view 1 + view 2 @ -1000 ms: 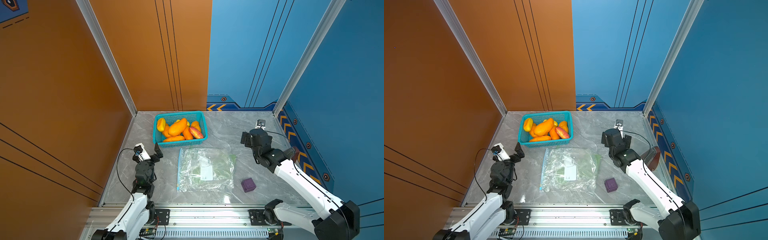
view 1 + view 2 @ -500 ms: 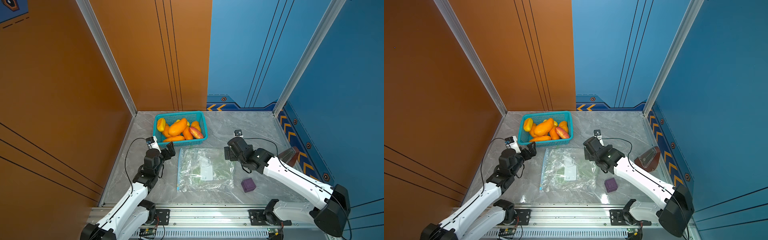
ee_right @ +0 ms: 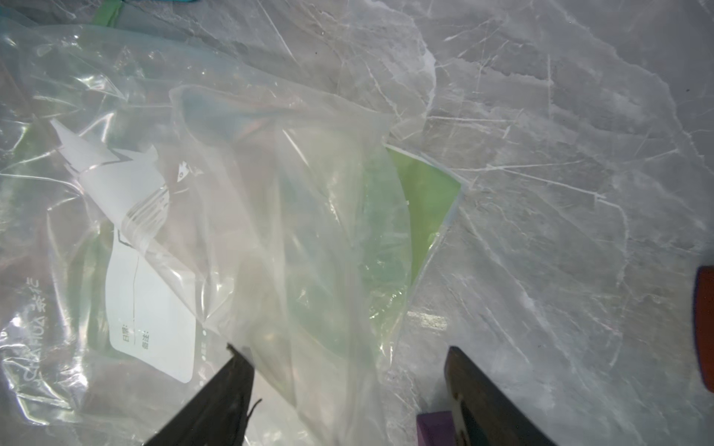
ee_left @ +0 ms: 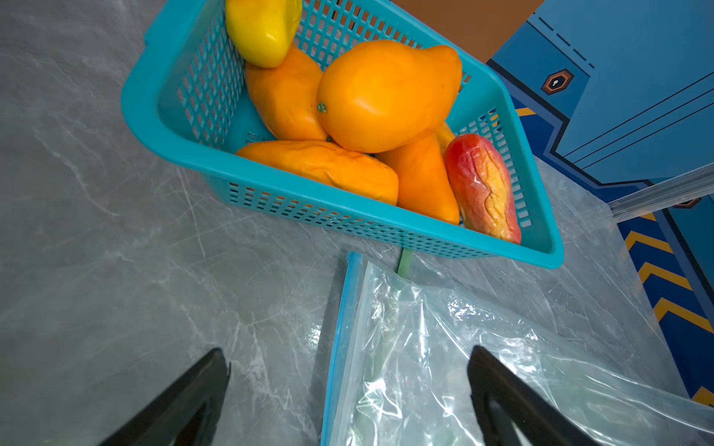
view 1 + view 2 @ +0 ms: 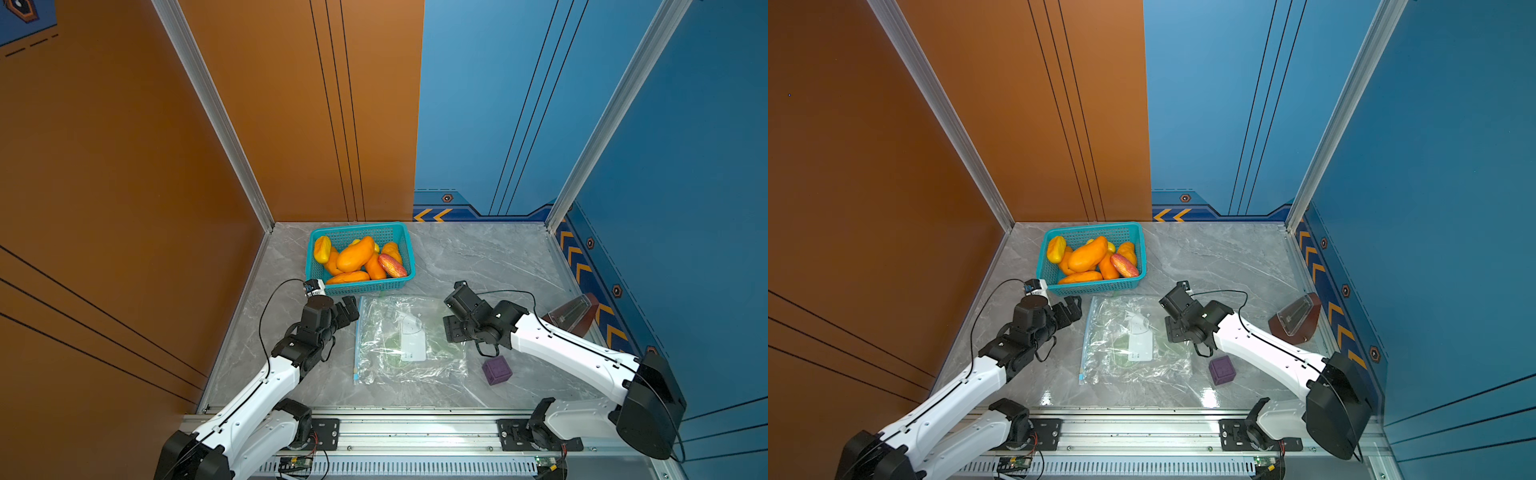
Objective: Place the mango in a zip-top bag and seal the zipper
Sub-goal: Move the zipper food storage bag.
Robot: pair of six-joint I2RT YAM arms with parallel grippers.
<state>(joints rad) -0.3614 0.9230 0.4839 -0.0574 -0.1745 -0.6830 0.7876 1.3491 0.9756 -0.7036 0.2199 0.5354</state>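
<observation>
**benchrat:** where's everything sitting right now?

**yam_fan:** The mangoes are all in the teal basket at the far side of the counter, none out yet. The zip-top bag lies flat just on the near side of the basket, between the two arms, with no fruit in it. Its blue zipper strip runs near-to-far down the bag's left edge.

**benchrat:** and the fingers?

**yam_fan:** The left fingers are spread wide and holding nothing. They're hovering at the far end of that zipper strip, one on each side of it in the wrist view. The right fingers are at the bag's right edge, partway apart, with loose film between them. It's blurry there, so I can't say if they're touching plastic, but they aren't clamped on it.

**benchrat:** so who goes for the fruit?

**yam_fan:** I'd bet on the left arm. The basket's near-left corner is just beyond its fingers, while the right arm is well apart from the basket, off past the bag's right side. The top mango's long axis runs near-left to far-right, so the fingers would want to close across its short width. The bag's mouth is on the left too, so I figure the fruit has to go in from that side while the right arm pins the other edge.
</observation>
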